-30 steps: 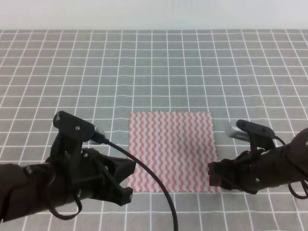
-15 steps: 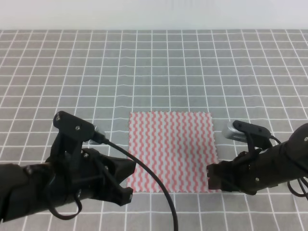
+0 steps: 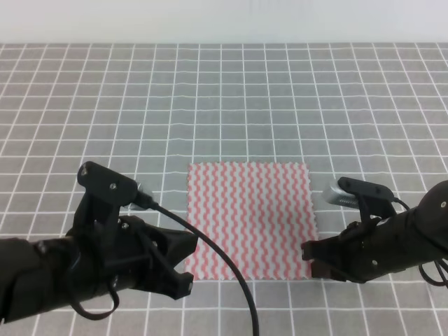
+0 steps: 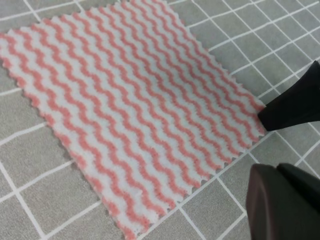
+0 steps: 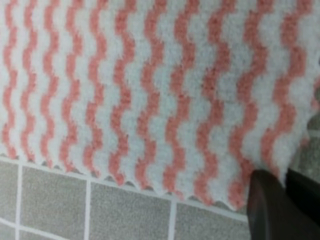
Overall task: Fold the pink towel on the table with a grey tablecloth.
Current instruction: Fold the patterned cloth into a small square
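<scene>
Right pincer (image 3: 313, 259) at the pink towel's (image 3: 248, 218) near corner, opening hidden.

I count one towel (image 3: 248, 220), one table (image 3: 224, 98), and my two grippers, left (image 3: 183, 269) and right (image 3: 311, 257).

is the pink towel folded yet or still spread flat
Spread flat: the pink towel lies as one full square layer on the grey tablecloth, all four edges visible, no fold.

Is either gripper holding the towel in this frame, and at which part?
Cannot tell for certain. The pink towel lies flat; the right gripper is at its near right corner, the left gripper by its near left corner, with no lift visible.
</scene>
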Robot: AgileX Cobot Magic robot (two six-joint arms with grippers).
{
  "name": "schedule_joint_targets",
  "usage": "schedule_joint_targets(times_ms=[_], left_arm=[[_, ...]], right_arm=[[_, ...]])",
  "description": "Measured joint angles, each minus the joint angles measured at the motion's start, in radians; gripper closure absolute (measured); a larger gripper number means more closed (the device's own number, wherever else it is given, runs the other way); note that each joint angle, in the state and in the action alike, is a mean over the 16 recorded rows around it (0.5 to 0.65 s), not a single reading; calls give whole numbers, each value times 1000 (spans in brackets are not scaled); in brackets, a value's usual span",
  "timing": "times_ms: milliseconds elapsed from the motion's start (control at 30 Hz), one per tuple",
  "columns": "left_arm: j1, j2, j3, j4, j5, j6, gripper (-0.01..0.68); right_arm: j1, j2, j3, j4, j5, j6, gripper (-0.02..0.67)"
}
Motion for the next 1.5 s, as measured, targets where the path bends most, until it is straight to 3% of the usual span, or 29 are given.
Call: schedule_joint_targets(times_ms=[567,1033,1500], left_arm=[[-2,10,-1,-16,4,320,677],[-51,118,-11,-194,-34,680,662],[-80,217,-56,-237,-98,843,360]], right_arm=[[0,5,-97,15,-15,2,662],[0,48,-195,13,-26,-2,663],[0,53,-233,-4,-38,-2,663]])
